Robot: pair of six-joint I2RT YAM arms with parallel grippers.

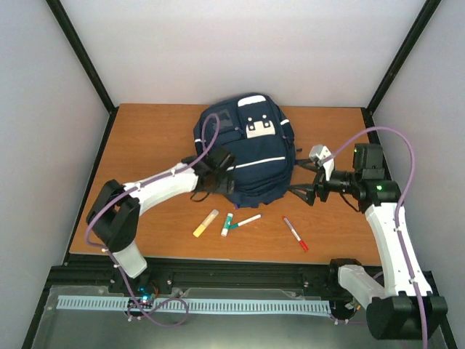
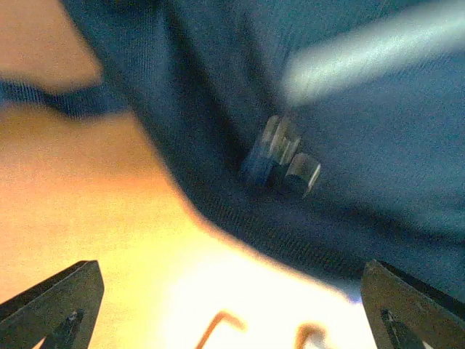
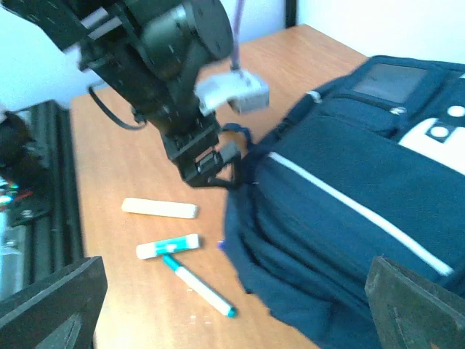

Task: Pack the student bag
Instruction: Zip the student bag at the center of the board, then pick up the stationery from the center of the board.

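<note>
Navy student bag between left claw, right claw (both spread).

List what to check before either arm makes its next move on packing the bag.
1. The left gripper is open and empty: ok.
2. The right gripper is open and empty: ok.
3. The bag lies flat on the table: ok.
4. The bag is opened to take things: cannot tell; no gap shows in any view.
5. The yellow marker, teal marker, teal pen and red pen lie uncovered, apart from the bag: ok.
6. The left wrist view is sharp: not ok; it is blurred, and the bag's edge and white stripe can still be made out.
</note>
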